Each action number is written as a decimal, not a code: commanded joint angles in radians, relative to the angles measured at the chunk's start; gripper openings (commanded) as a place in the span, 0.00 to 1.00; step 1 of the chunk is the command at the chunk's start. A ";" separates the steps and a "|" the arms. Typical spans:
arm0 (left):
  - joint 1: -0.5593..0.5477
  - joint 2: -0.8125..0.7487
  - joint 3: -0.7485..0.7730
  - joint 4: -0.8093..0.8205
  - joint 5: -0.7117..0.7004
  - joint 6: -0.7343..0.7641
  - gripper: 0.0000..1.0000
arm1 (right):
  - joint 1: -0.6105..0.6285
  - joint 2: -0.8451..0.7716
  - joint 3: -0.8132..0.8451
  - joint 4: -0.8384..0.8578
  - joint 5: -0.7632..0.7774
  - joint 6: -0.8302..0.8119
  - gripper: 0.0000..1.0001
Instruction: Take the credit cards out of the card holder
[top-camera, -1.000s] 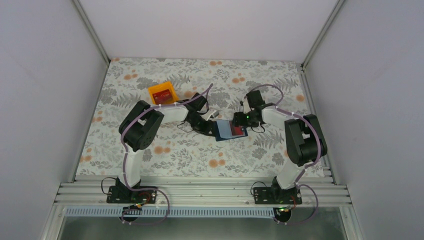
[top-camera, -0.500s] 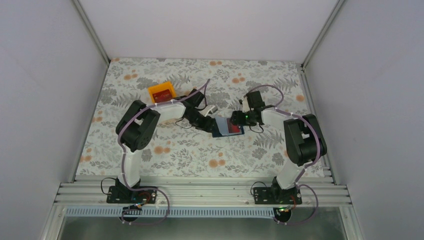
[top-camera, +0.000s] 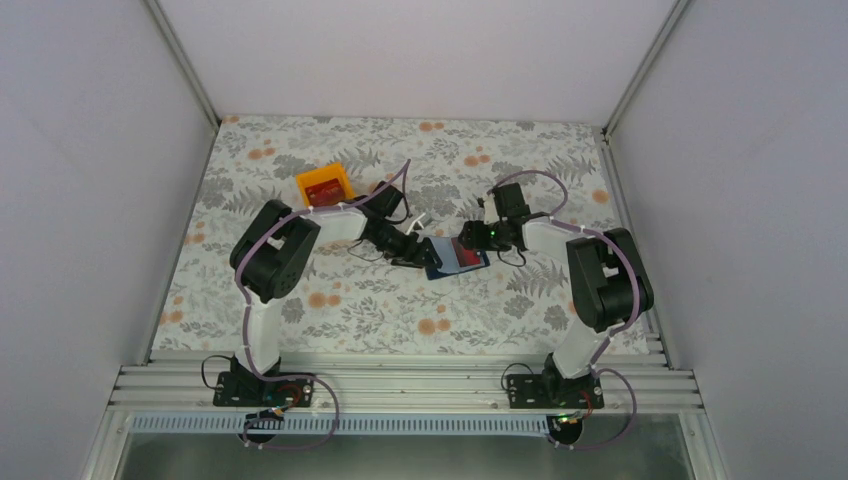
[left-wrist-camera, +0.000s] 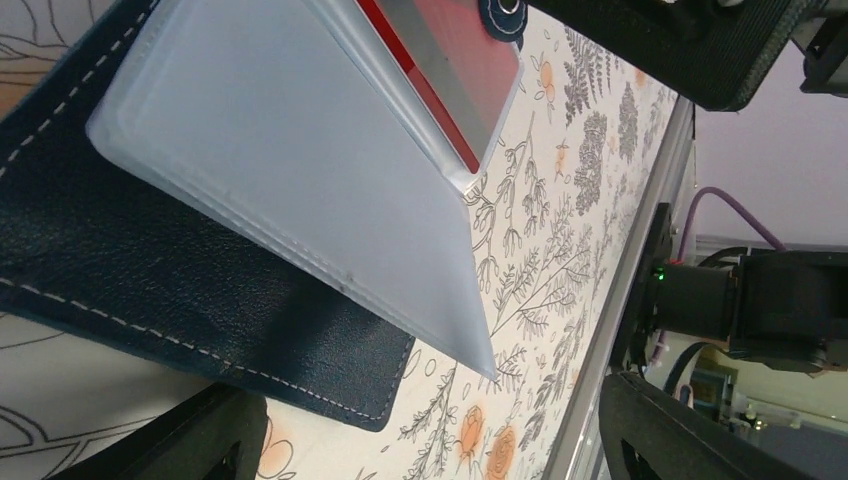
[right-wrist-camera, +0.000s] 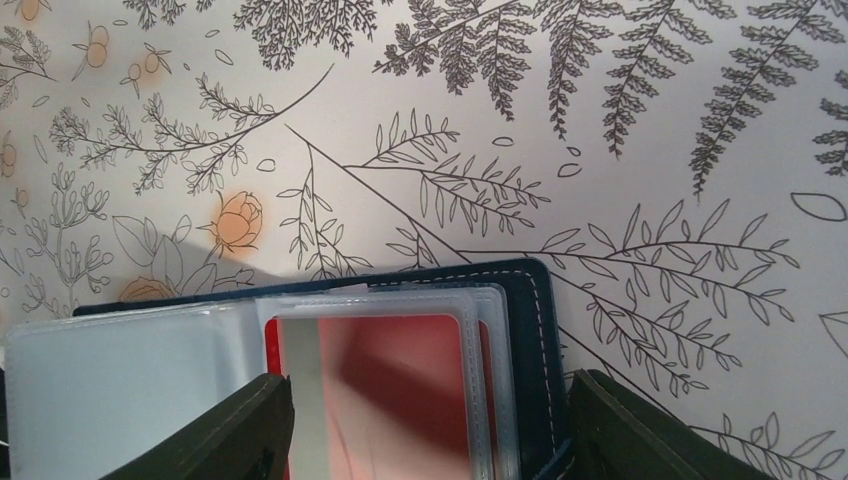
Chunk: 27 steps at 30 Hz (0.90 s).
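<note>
Red credit card (right-wrist-camera: 380, 380) is sitting unpulled in the card holder (right-wrist-camera: 528, 300) between the spread fingers of the right gripper (right-wrist-camera: 430, 400), with the left gripper (left-wrist-camera: 430, 400) likewise spread.

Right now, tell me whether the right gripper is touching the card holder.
Cannot tell. In the right wrist view the right gripper sits over the open card holder, one finger beside its edge, but no view shows contact or a gap plainly.

Red card (right-wrist-camera: 400, 400) inside open blue wallet (left-wrist-camera: 150, 290)
</note>
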 joint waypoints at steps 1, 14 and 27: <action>-0.011 0.017 -0.005 0.088 0.058 -0.035 0.83 | 0.057 0.092 -0.060 -0.122 -0.067 0.038 0.69; 0.065 0.074 0.046 0.094 -0.020 -0.021 0.77 | 0.146 0.054 -0.020 -0.169 -0.060 0.056 0.68; 0.045 -0.030 -0.029 0.199 0.081 -0.057 0.85 | 0.162 0.061 -0.017 -0.132 -0.141 0.060 0.77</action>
